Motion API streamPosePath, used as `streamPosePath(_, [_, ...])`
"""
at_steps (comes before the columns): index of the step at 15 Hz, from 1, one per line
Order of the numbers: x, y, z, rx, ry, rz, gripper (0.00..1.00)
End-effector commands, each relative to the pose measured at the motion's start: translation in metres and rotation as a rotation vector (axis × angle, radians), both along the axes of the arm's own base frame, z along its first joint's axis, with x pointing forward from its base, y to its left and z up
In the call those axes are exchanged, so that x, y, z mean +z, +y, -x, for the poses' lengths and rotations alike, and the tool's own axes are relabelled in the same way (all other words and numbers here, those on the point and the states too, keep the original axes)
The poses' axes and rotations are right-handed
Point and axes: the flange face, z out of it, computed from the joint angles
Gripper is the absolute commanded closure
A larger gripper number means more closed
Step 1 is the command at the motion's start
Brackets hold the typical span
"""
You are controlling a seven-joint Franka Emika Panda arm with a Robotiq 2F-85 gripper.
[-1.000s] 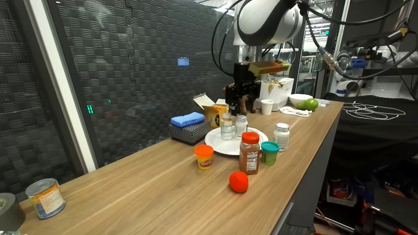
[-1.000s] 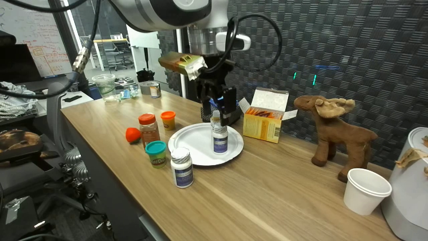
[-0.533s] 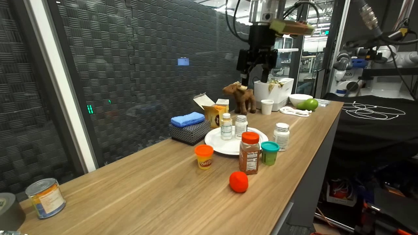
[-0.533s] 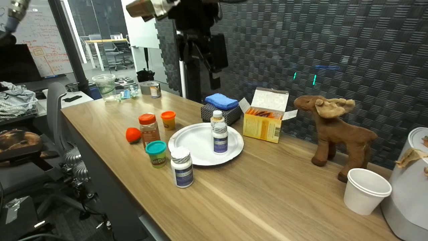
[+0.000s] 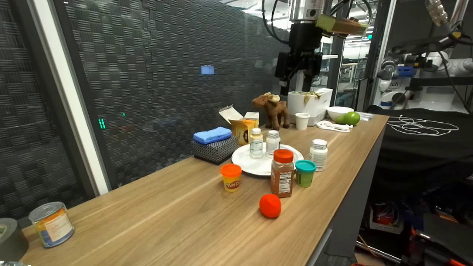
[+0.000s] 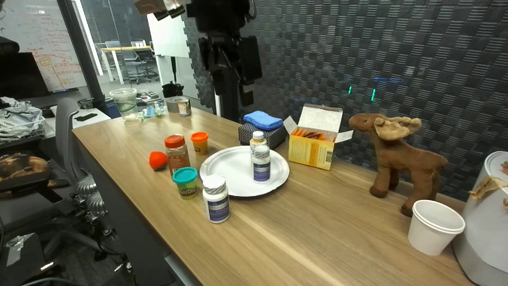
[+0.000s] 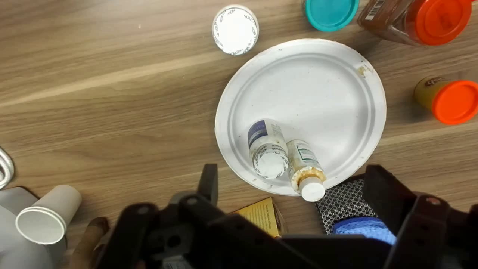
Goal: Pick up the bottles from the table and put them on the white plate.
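Though on the plate (image 7: 317,84), two bottles (image 5: 256,146) well below the fingers (image 5: 306,83).

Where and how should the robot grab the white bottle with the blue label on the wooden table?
I'd grip the white blue-labelled bottle around its upper sides, just below the round white cap, coming straight down from above. It stands upright with round sides, so the open black tool, pointing down, could probably straddle it. Mind the green tub with the teal lid close beside it.

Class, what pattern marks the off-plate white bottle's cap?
Dark lettering rings the cap; best view: wrist.
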Motion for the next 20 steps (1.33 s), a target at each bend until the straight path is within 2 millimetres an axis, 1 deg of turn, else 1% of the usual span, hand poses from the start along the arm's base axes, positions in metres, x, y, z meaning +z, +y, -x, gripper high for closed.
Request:
streamPosePath(1, [-0.003,-0.007,0.005,-0.053,-0.013,0.006,0.00])
streamPosePath(7, [-0.040,-0.042,0.033,-0.178,0.032,0.019,0.00])
streamPosePath(10, [-0.059,-0.052,0.043,-0.159,0.058,-0.018,0.00])
streamPosePath(14, [-0.085,-0.055,0.053,-0.155,0.088,-0.014,0.00])
streamPosePath(17, [-0.098,-0.049,0.062,-0.119,0.106,-0.019,0.00])
streamPosePath(20, [-0.112,-0.045,0.065,-0.088,0.125,-0.031,0.00])
